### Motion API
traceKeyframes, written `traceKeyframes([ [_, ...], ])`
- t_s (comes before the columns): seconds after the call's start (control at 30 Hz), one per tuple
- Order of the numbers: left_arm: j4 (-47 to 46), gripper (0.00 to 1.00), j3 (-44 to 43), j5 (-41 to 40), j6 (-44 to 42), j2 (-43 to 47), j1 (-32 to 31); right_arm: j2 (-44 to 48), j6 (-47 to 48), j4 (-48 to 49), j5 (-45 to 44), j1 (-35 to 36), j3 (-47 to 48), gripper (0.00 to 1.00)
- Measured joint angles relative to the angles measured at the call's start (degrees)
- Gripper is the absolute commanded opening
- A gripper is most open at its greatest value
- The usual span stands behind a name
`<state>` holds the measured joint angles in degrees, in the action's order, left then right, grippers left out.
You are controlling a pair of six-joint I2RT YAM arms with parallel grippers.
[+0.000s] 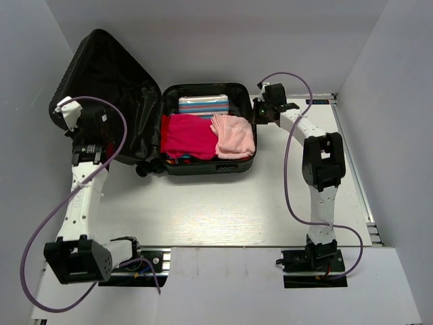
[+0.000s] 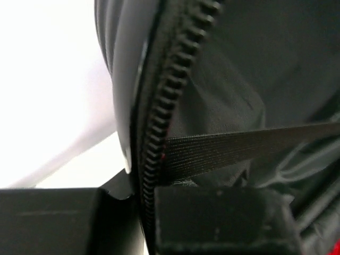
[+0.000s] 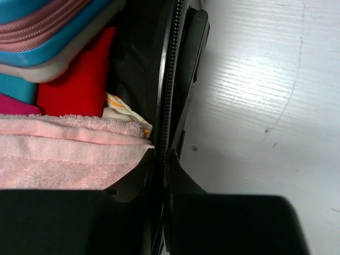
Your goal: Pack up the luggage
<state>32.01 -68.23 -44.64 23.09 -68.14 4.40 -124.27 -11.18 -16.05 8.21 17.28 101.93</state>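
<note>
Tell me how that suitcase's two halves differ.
The lid half stands tilted up; the base half lies flat on the table. The lid half looks empty; the base half holds a magenta garment, a pink towel and a striped pouch. Both are black; the left gripper clamps the lid's rim, the right gripper the base's.

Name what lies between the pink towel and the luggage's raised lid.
A crimson folded garment, lying in the luggage beside the towel; top view shows it.

White table (image 1: 223,210), grey walls (image 1: 203,40).
</note>
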Motion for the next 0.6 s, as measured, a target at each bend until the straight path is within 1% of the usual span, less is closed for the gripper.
traceKeyframes([
  [0.07, -3.56, 0.00, 1.55, -0.17, -3.65, 2.12, -2.51, 0.98, -0.68, 0.66, 0.42, -0.11, -1.55, 0.00],
  [0.17, -8.28, 0.00, 3.39, -1.03, -9.70, 5.90, -8.59, 2.67, -1.70, 1.49, -0.09, -0.17, -4.09, 0.00],
  [0.33, -12.66, 0.00, 5.09, -2.56, -20.92, 10.69, -23.43, 6.03, -3.54, 2.75, -2.75, 0.70, -8.87, 0.00],
  [0.37, -12.96, 0.00, 5.27, -2.58, -22.67, 11.19, -25.99, 6.71, -3.76, 2.93, -3.37, 0.94, -9.73, 0.05],
  [0.4, -13.16, 0.00, 5.57, -2.73, -24.59, 11.63, -28.76, 7.37, -3.91, 2.93, -3.82, 1.20, -10.49, 0.22],
  [0.43, -13.18, 0.06, 5.79, -2.73, -26.45, 11.96, -31.54, 7.98, -4.35, 2.93, -4.24, 1.44, -11.23, 0.54],
  [0.47, -13.11, 0.28, 5.92, -2.54, -28.24, 12.07, -34.05, 8.61, -5.01, 2.95, -4.26, 1.55, -12.02, 0.82],
  [0.5, -12.94, 0.36, 5.92, -2.40, -29.07, 12.04, -36.30, 9.46, -5.90, 3.08, -2.71, 1.55, -12.87, 0.82],
  [0.53, -12.48, 0.49, 5.92, -1.92, -30.29, 11.74, -39.01, 10.67, -7.39, 3.02, -0.96, 1.92, -14.01, 0.90],
  [0.57, -11.78, 0.73, 5.79, -0.94, -31.54, 11.37, -41.44, 12.66, -9.11, 2.12, -1.01, 2.89, -15.39, 0.90],
  [0.6, -10.43, 0.79, 5.42, 1.42, -31.63, 10.75, -43.87, 14.69, -10.43, 0.66, -3.15, 3.56, -16.52, 0.90],
])
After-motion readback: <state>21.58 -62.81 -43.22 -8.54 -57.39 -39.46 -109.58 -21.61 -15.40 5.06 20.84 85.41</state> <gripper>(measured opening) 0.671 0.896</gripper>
